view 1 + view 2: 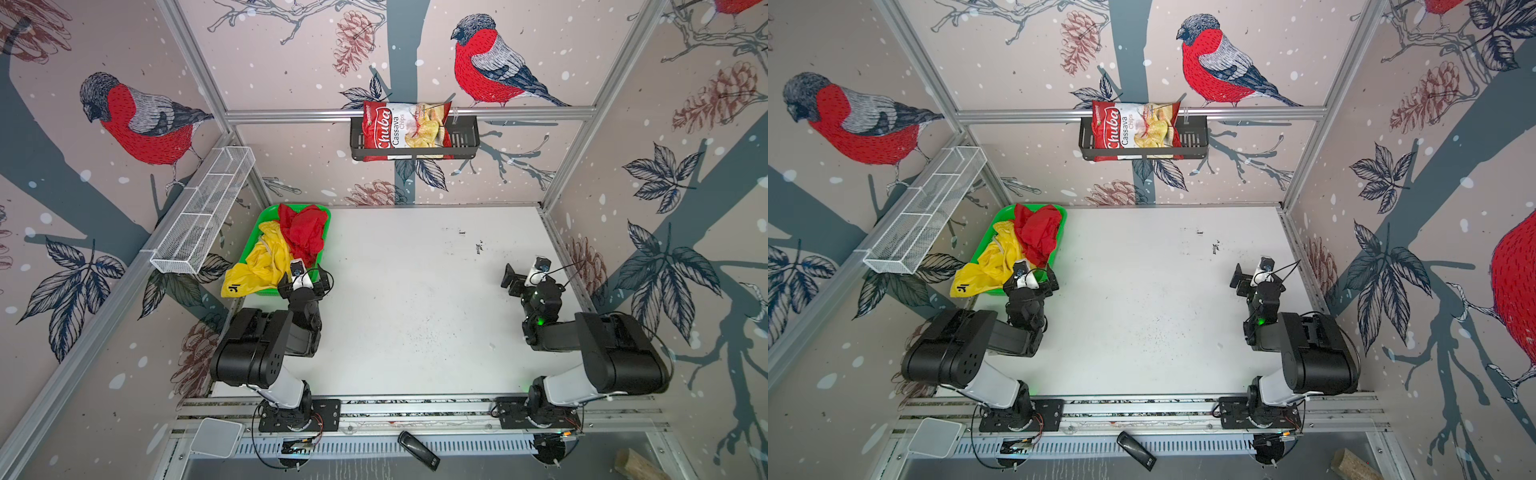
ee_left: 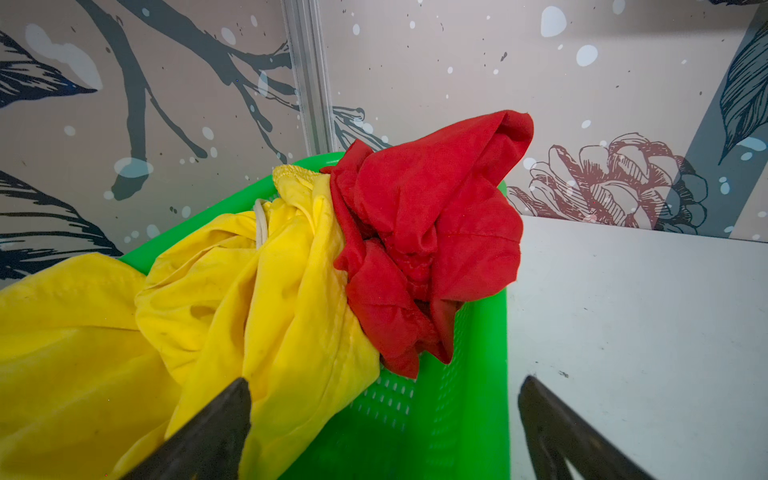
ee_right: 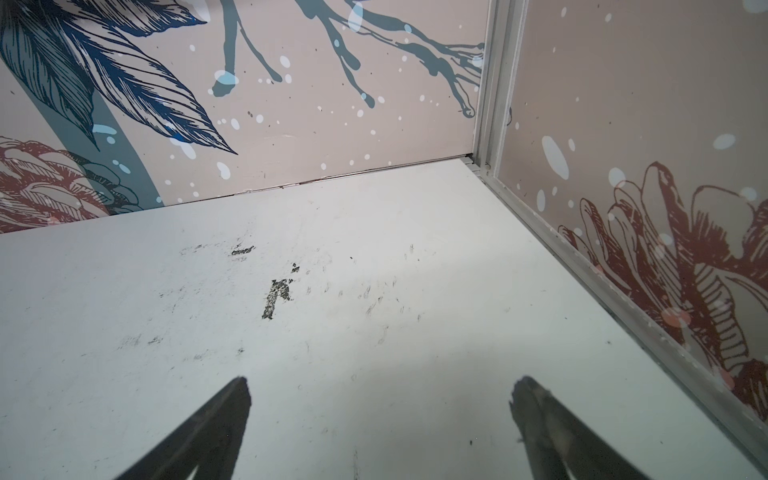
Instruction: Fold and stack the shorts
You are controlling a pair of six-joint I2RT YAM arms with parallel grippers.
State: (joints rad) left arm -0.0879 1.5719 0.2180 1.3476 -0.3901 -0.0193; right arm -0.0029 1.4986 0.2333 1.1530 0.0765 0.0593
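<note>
The red shorts (image 1: 305, 232) (image 2: 428, 232) lie crumpled at the far end of the green basket (image 1: 327, 217) (image 2: 486, 374), at the table's back left. The yellow shorts (image 1: 262, 266) (image 2: 208, 311) fill the near half and spill over the basket's near-left edge, showing a small black mark. My left gripper (image 1: 303, 277) (image 2: 385, 382) hovers open at the basket's near right corner. One finger is over the yellow cloth, one over the table, and nothing is held. My right gripper (image 1: 525, 271) (image 3: 380, 382) stands open above bare table (image 3: 332, 332) on the right.
A white wire shelf (image 1: 203, 212) hangs on the left wall above the basket. A black shelf (image 1: 465, 141) on the back wall holds a bag of chips (image 1: 405, 129). The right wall and its rail (image 3: 623, 299) run close beside the right gripper.
</note>
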